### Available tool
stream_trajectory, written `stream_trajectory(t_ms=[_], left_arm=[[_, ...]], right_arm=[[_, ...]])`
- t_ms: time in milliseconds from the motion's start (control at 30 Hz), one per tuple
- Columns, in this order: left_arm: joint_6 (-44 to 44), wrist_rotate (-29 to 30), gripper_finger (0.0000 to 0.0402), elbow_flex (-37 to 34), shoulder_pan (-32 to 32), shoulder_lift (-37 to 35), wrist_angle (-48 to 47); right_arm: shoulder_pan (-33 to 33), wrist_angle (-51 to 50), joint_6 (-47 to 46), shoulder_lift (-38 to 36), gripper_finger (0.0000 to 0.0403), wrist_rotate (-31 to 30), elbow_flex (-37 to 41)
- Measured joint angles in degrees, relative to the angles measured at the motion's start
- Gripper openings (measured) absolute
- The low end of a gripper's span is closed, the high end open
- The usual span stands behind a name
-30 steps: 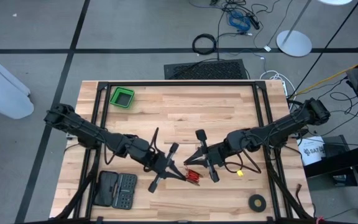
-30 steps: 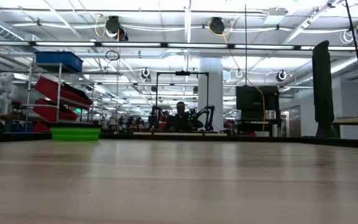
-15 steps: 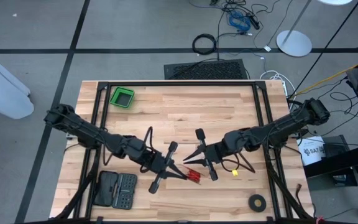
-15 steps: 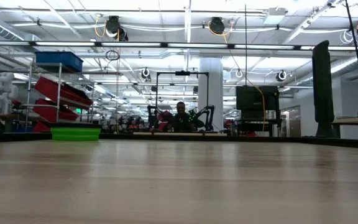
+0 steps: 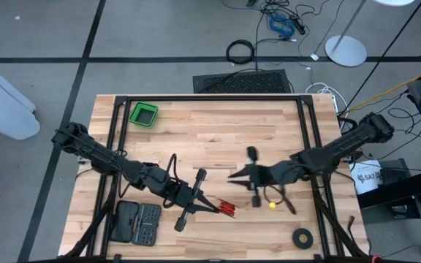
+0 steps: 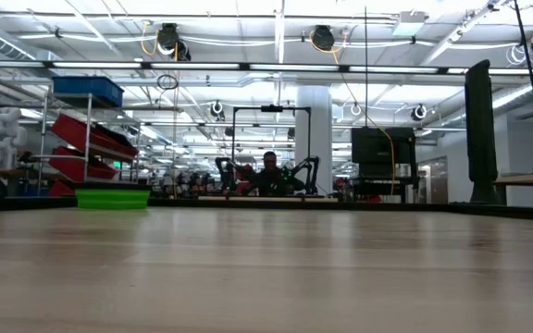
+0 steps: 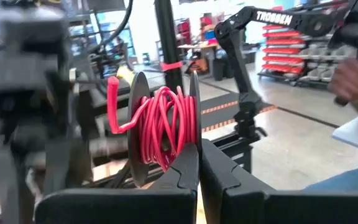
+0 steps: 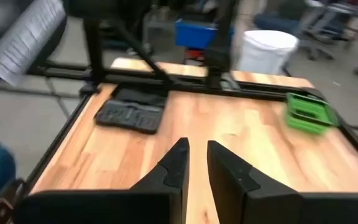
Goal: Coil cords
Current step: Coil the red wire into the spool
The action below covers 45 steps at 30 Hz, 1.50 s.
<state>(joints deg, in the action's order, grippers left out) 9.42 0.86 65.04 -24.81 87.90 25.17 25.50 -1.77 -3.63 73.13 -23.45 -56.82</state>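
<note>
Wooden table [image 5: 218, 139] | green bin [image 5: 143, 114] | tape ring [image 5: 302, 237] | left claw [image 5: 209, 205] grips cords [image 5: 226, 208]

Table centre [image 5: 218, 139] open; green bin [image 5: 143, 114] far corner; case [image 5: 138, 223] near edge.

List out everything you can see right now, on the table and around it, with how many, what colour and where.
cord: one, red, wound in a bundle, in the left pincer
bin: one, green, table's upper-left corner in the high view
tool case: one, black, table's lower-left corner
tape ring: one, black, table's lower-right corner
small piece: one, yellow, on the right arm
cable hoop: one, black, on the floor beyond the table
container: one, white, on the floor left of the table
person: one, far back in the room
left pincer: shut on the cord, low centre of the table
right pincer: slightly open, empty, above mid table
</note>
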Motion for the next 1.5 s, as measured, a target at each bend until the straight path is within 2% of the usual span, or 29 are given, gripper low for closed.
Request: stream_trajectory(t_ms=[200,367,667,967,1500], left_arm=[[-0.03,4.76,0.0001,0.0,-0.12,-0.02,-2.28],[-0.05,6.11,0.0001,0.0,0.21,-0.02,-7.45],[0.18,6.36,0.0001,0.0,1.27,-0.02,-10.17],[0.54,10.14,0.0001,0.02,2.68,-0.09,-12.85],[2.0,9.53,0.0001,0.02,2.68,-0.09,-12.82]], right_arm=[[7.77,-4.44,-6.11,-8.02,0.0045,-12.67,0.0],[13.45,-2.06,-5.37,-10.17,0.0045,-18.65,-0.02],[14.46,0.69,-3.43,-5.84,0.0045,-18.26,-0.02],[14.35,7.15,2.67,-3.13,0.0048,-18.28,-0.02],[13.13,7.09,1.37,-0.99,0.0106,-18.3,-0.02]])
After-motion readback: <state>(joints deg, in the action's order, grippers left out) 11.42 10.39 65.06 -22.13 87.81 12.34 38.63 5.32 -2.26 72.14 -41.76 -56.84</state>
